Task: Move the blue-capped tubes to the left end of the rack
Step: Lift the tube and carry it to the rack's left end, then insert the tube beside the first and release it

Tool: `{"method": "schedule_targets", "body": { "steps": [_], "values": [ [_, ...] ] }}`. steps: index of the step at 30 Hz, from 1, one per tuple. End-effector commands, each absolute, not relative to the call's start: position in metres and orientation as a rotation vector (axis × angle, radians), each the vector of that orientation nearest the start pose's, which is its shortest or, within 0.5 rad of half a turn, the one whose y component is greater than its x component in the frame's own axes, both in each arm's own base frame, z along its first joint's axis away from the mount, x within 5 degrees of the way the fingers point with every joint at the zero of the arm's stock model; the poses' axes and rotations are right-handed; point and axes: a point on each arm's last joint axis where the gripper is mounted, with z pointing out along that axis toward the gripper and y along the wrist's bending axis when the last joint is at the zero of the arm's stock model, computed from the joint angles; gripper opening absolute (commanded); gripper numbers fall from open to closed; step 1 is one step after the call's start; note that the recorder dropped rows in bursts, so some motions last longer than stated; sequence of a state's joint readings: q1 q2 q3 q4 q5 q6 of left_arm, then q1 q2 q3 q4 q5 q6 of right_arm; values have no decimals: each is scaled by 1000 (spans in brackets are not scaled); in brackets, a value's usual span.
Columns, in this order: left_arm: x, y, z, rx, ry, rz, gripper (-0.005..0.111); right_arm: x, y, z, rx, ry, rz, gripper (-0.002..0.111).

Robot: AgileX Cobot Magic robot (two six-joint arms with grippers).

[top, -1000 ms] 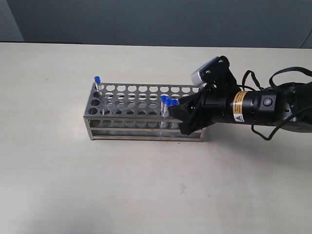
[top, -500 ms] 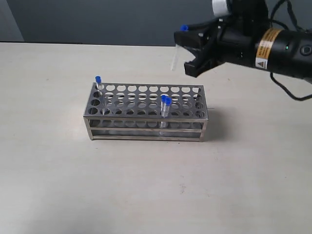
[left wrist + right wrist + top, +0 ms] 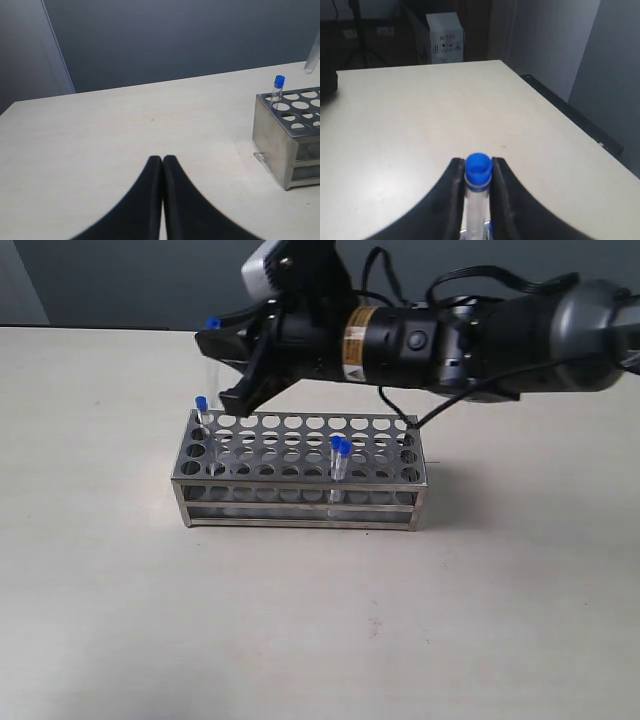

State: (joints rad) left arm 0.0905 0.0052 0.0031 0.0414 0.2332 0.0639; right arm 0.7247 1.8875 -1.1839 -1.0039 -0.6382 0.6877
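**Right gripper holds one tube above the rack's left end**

Table (image 3: pixel 100 620): pale top, with open room left of the rack and along its near side. The far edge meets a dark wall.

Right arm (image 3: pixel 480 335): reaches in from the right, passing above the rack's far edge.

Rack (image 3: pixel 270 484): stands mid-table with a long side facing near. Its left end wall has open table beside it.

Right gripper (image 3: pixel 213 370): narrow, clamped on the held tube (image 3: pixel 211 352) just below its blue cap. The tube hangs roughly upright over the far-left corner, apart from the top plate.

Left gripper (image 3: pixel 162 159): fingers pressed together with nothing between them, left of the rack and apart from it.

Corner tube (image 3: pixel 202 410): sits in the far-left corner hole.

Two tubes (image 3: pixel 340 452): stand side by side toward the near edge, right of middle. The holes between them and the left end look open.
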Motion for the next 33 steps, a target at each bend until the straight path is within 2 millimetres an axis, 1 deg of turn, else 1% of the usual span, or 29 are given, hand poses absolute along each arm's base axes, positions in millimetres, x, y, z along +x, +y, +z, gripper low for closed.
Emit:
{"method": "schedule_targets", "body": {
  "steps": [1,4,11,20,23,24,25,28,30,31,33],
  "values": [
    [55,6,192,8,1718,152,1,291,335,219,-1212,1465,792,-1],
    [55,6,192,8,1718,152,1,294,340,213,-1208,1483,804,-1],
    [55,6,192,8,1718,152,1,296,341,203,-1211,1508,808,-1],
    [55,6,192,8,1718,152,1,299,344,175,-1232,1567,816,-1],
    [55,6,192,8,1718,152,1,299,345,169,-1237,1576,823,0],
    [55,6,192,8,1718,152,1,299,345,168,-1238,1578,823,3],
    [55,6,192,8,1718,152,1,299,345,168,-1238,1578,823,9],
    [55,6,192,8,1718,152,1,299,345,169,-1229,1578,827,35],
    [55,6,192,8,1718,152,1,300,345,169,-1219,1584,828,47],
    [55,6,192,8,1718,152,1,300,345,169,-1219,1585,826,49],
    [55,6,192,8,1718,152,1,300,345,169,-1216,1586,827,49]
  ]
}}
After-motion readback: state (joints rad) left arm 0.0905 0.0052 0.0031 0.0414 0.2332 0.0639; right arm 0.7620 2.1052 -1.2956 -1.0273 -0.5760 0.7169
